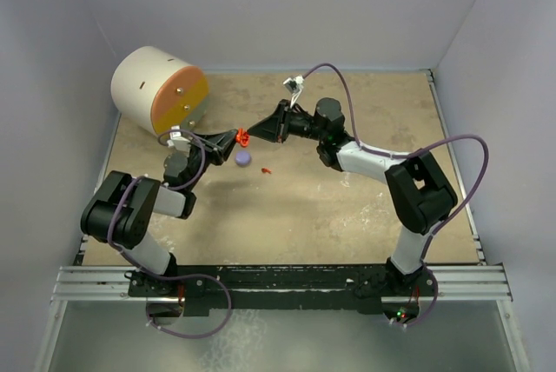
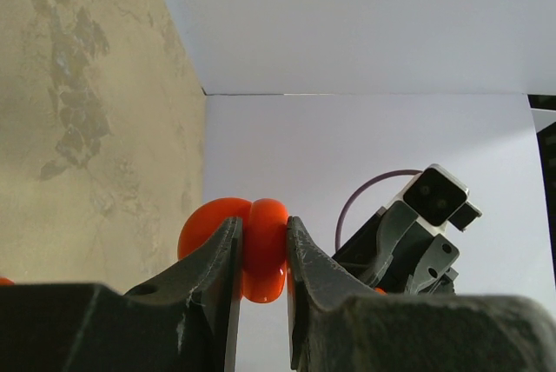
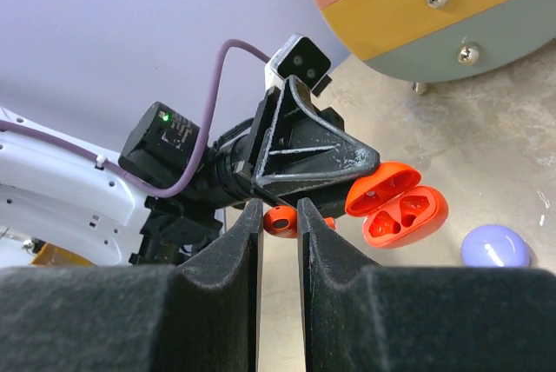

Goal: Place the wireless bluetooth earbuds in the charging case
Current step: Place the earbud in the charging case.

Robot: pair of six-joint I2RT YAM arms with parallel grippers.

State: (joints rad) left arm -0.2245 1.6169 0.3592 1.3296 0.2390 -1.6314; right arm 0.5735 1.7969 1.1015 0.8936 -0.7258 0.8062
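My left gripper [image 2: 261, 235] is shut on the red-orange charging case [image 2: 257, 246] and holds it above the table. In the right wrist view the case [image 3: 400, 209] is open, lid up, with two wells showing. My right gripper [image 3: 280, 215] is shut on a red earbud [image 3: 282, 222], just beside the case and the left gripper's fingers [image 3: 304, 150]. In the top view both grippers, left [image 1: 233, 139] and right [image 1: 254, 131], meet at the case [image 1: 242, 137]. Another red earbud [image 1: 267, 169] lies on the table. The grey-lavender earbuds are not seen.
A closed lavender case [image 1: 243, 158] lies on the table under the grippers; it also shows in the right wrist view [image 3: 495, 246]. A big cream cylinder with an orange-striped face [image 1: 161, 91] lies at the back left. Walls enclose the tan table [image 1: 347, 215].
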